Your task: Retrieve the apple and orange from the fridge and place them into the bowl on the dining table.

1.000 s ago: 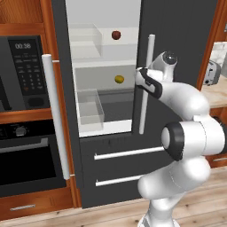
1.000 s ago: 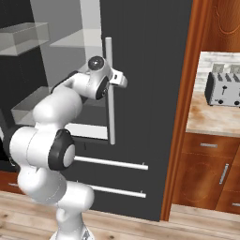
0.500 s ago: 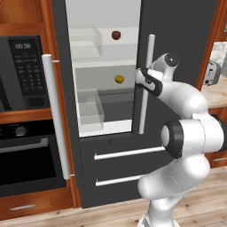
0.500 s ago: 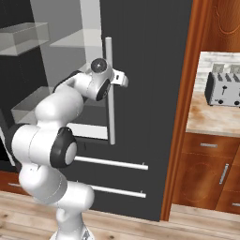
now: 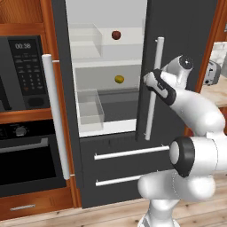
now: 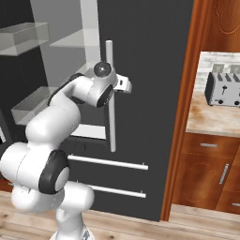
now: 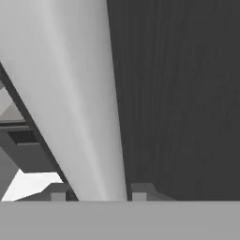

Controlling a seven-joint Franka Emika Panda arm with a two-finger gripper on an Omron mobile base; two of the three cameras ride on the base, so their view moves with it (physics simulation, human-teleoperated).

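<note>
Fridge [image 5: 186,53] upper section stands open on the left side; the right door with its long white handle [image 5: 153,88] is closed or nearly so. Inside, white walls and clear shelves. Apple [image 5: 116,35] sits on the upper shelf toward the back, alone. Orange [image 5: 119,79] sits on the shelf below, also alone, almost directly under the apple. A clear bin [image 5: 91,106] on the lower left of the interior looks empty. Two drawer fronts with white bars below the open section are closed.

Gripper [image 7: 99,196] is at the right door's handle, about mid-height. Hand camera shows the white bar running between the two fingertips [image 7: 58,193], one on each side, close against it, so the fingers look clenched around the handle; actual contact I can't confirm.

Left of the fridge: a microwave [image 5: 20,73] over a wall oven [image 5: 26,155] in wood cabinetry. Right of it: a toaster [image 6: 222,89] on a counter [image 6: 208,119].
</note>
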